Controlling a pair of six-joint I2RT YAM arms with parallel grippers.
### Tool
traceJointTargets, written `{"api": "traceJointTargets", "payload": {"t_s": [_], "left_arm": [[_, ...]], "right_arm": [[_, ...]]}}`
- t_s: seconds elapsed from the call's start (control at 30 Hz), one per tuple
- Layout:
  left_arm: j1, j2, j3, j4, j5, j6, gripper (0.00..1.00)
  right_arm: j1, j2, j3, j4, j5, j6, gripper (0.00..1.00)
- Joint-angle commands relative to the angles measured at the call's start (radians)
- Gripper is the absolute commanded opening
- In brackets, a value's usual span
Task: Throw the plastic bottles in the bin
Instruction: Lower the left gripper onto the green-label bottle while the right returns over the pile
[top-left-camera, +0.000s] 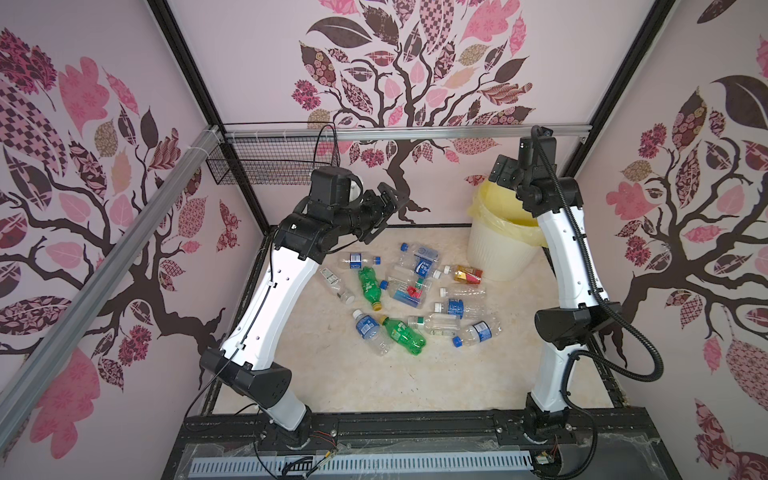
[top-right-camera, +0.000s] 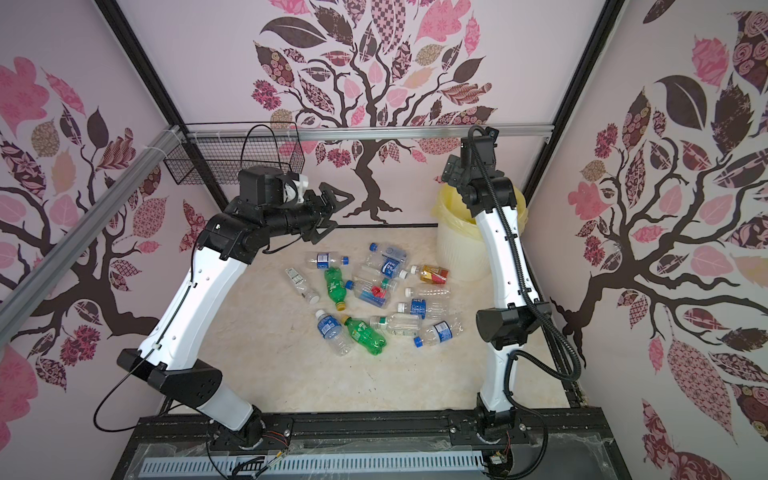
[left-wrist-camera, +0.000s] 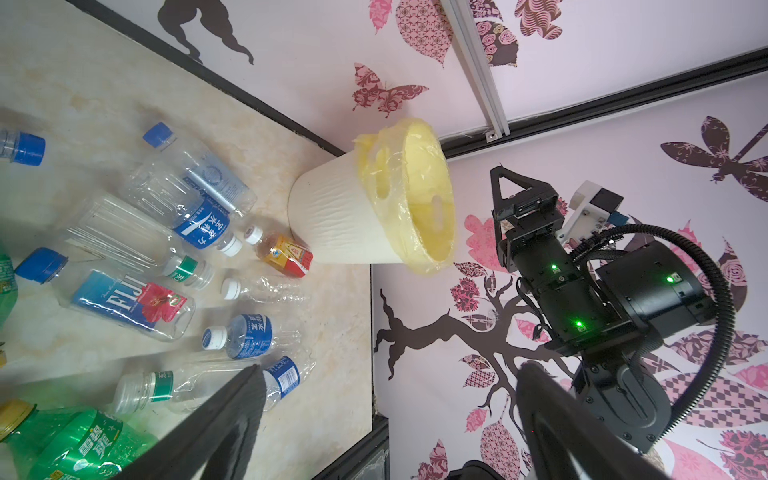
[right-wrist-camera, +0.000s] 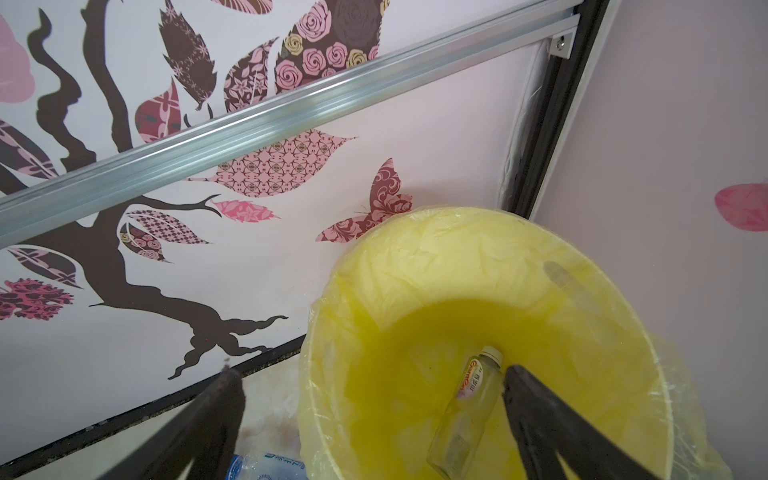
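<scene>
Right arm (top-left-camera: 561, 249) stretches tall over the bin (top-left-camera: 494, 249) in the far right corner. Its jaws are spread wide and empty above the yellow liner, with one clear bottle (right-wrist-camera: 469, 407) lying inside. Left arm (top-left-camera: 266, 299) hangs raised, elbow bent, jaws apart and empty. The other plastic bottles (top-left-camera: 405, 330) lie scattered mid-tabletop (top-left-camera: 332, 382), with pink tree-patterned walls (top-left-camera: 415, 62) all round.
</scene>
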Motion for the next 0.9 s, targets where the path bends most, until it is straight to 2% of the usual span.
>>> {"api": "traceJointTargets", "payload": {"t_s": [0.0, 0.2, 0.37, 0.53, 0.73, 0.87], "left_arm": [[0.005, -0.021, -0.019, -0.021, -0.024, 0.031, 0.97], [0.038, -0.032, -0.060, -0.060, -0.042, 0.034, 0.97], [0.072, -0.050, -0.104, -0.113, -0.102, 0.063, 0.97], [0.119, -0.091, -0.241, -0.178, -0.239, 0.145, 0.97], [0.272, -0.134, -0.469, -0.188, -0.285, 0.198, 0.97], [0.333, -0.090, -0.542, -0.150, -0.335, 0.275, 0.97]], "right_arm": [[0.001, -0.077, -0.024, -0.013, -0.031, 0.011, 0.99], [0.021, -0.134, -0.080, -0.038, -0.107, 0.054, 1.00], [0.147, -0.196, -0.165, -0.043, -0.101, 0.041, 1.00], [0.304, -0.358, -0.466, 0.056, -0.138, 0.061, 0.99], [0.455, -0.490, -0.764, 0.114, -0.164, 0.114, 0.99], [0.527, -0.526, -0.900, 0.168, -0.161, 0.106, 1.00]]}}
